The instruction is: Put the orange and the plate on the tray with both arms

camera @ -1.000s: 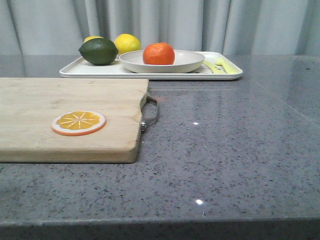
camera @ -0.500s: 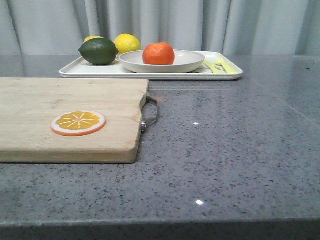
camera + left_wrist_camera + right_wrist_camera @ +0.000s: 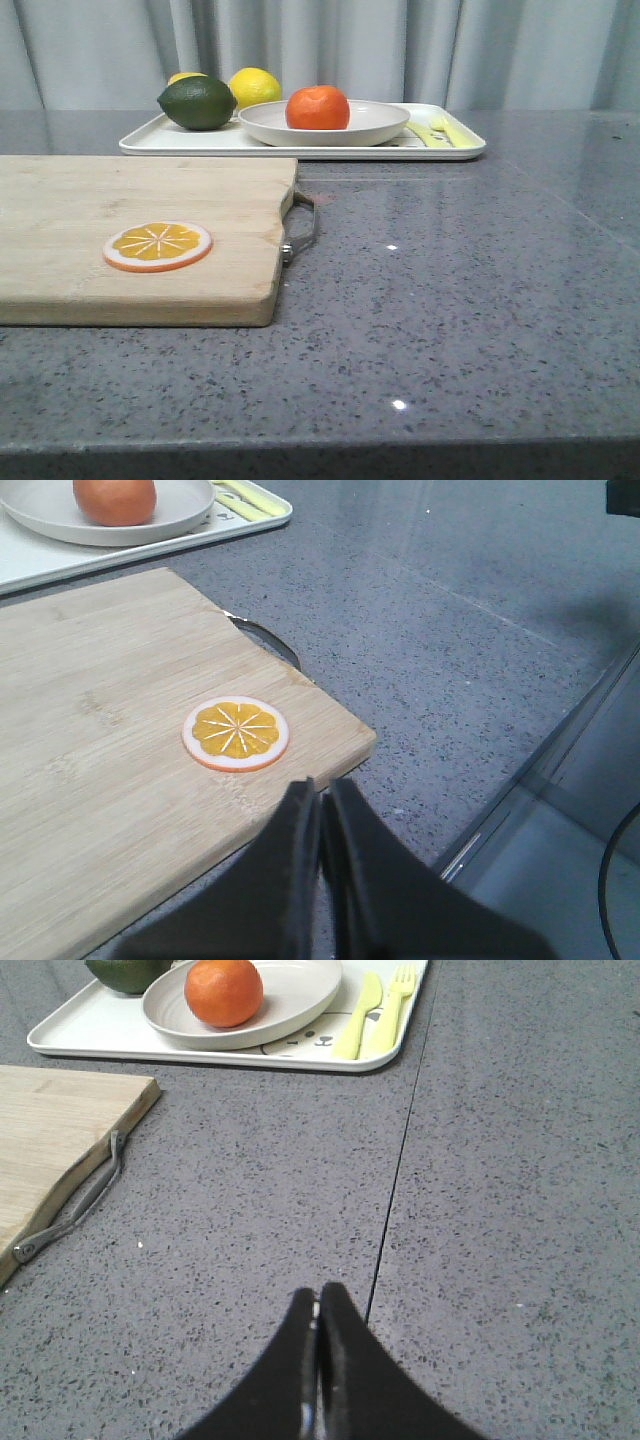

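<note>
Grey countertop unchanged: orange (image 3: 317, 107) remains in plate (image 3: 380, 124) on tray (image 3: 300, 146) at the far edge; your left gripper (image 3: 321, 798) and right gripper (image 3: 318, 1310) are closed, empty.

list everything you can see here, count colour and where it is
rectangular white tray: 1, far side of grey stone table
round off-white plate: 1, on tray
whole bright-orange orange: 1, on plate
dark green lime: 1, tray's left end
yellow lemons: 2, behind lime
pale yellow knife and fork: 1 each, tray's right end
wooden cutting board: 1, near left
flat orange slice: 1, on board
left gripper: black fingers shut, empty
right gripper: black fingers shut, empty
</note>
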Controlling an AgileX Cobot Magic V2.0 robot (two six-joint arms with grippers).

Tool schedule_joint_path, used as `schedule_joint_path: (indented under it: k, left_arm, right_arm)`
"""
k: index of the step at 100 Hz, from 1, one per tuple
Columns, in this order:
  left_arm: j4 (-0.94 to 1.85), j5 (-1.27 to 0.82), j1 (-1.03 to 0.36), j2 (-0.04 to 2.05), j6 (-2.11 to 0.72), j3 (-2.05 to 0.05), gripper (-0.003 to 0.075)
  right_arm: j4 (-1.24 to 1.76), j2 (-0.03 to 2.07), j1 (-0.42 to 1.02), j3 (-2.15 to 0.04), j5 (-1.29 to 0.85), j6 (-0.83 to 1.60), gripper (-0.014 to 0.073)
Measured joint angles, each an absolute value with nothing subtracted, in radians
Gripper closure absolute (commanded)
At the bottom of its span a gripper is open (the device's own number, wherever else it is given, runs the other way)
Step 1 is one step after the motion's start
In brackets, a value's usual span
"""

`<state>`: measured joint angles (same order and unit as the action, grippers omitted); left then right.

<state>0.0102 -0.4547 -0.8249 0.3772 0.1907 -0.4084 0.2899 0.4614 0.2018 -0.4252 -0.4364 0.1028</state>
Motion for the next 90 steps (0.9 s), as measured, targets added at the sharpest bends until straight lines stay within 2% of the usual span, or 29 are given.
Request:
schedule_joint_path:
  k: [24,52,90]
  left_arm:
    - [0.000,-0.450,-0.776,0.366,0.191,-0.370,0.0739]
    - [0.043,-0.199,-0.508,0.293,0.057,-0.238,0.0739]
    - [0.045,-0.079,-0.178,0.088,0.039,-0.069,0.0739]
  right_arm:
    - [0.290,0.461,0.202,-0.425,-0.436,0.103,0.0654]
    - [0.290,0.461,0.202,-0.425,-0.436,0.103,0.0654]
    - [0.290,0.461,0.202,-0.425,-0.436,0.103,0.0654]
